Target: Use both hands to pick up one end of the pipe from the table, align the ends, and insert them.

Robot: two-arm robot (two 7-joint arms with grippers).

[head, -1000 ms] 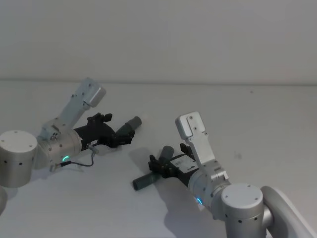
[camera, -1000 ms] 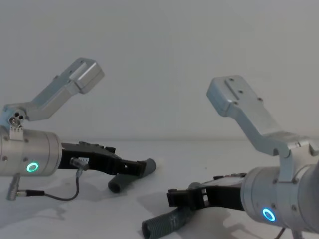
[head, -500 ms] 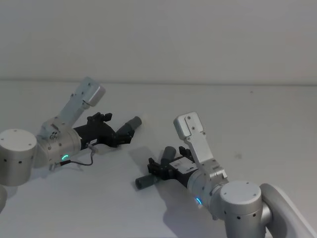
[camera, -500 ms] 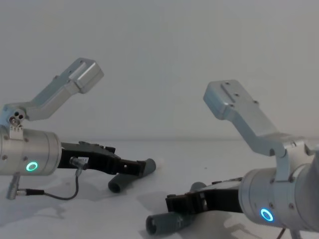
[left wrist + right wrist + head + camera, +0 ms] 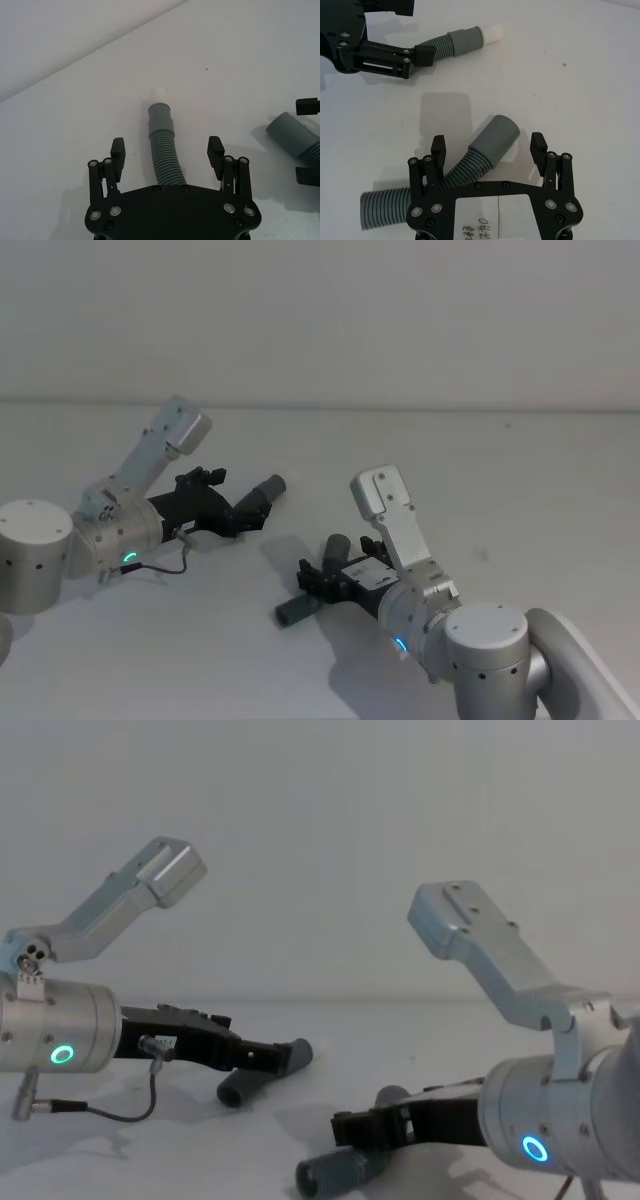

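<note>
Left fingers [image 5: 232,518] and right fingers [image 5: 310,578] hang low over the table [image 5: 520,500], bare surface between. Left wrist view: spread wide, left hose piece [image 5: 165,160] between them, untouched. Right wrist view: spread wide, gaps beside right hose piece's cuff [image 5: 495,134]. Chest view: both pieces at the fingertips, open table around.

The tabletop [image 5: 500,490] is shared: viewed steeply from the head, low from the chest, both aimed toward 12 o'clock. Wrist views are taken close.
</note>
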